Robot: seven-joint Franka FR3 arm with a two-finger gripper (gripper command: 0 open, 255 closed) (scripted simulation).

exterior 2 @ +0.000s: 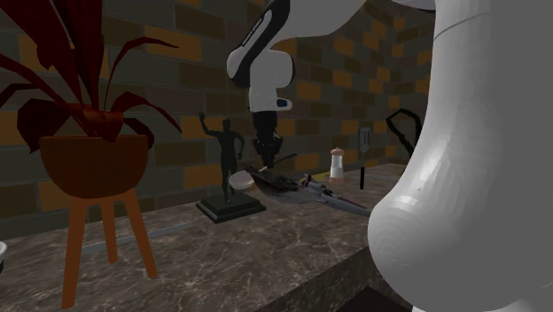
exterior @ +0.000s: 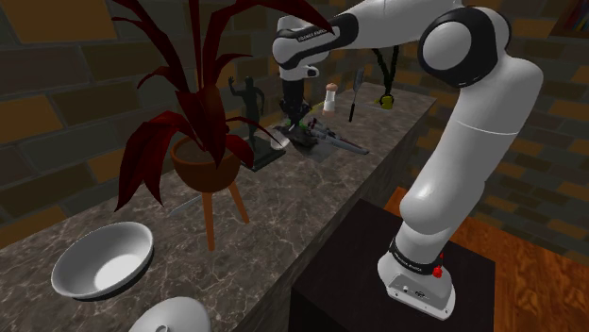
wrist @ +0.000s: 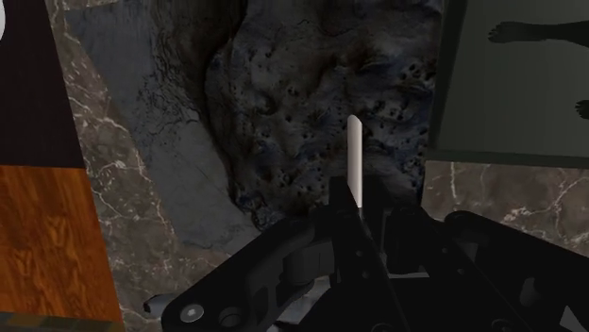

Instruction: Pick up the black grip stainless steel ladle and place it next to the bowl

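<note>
My black gripper points down over the far part of the marble counter, beside a dark statue. It is shut on the ladle's dark handle; the ladle slants down from the fingers, with its pale cup toward the statue's legs. In the second exterior view the gripper holds the ladle low over the counter. In the wrist view a thin pale part of the ladle sticks out past the closed gripper. The pale bowl sits far off at the counter's near end, at the shoulder view's lower left.
A red-leaved plant in a pot on a wooden stand stands between the gripper and the bowl. The statue on its dark base, a shaker, a dark tool and hanging utensils crowd the far end. A white rounded object lies near the bowl.
</note>
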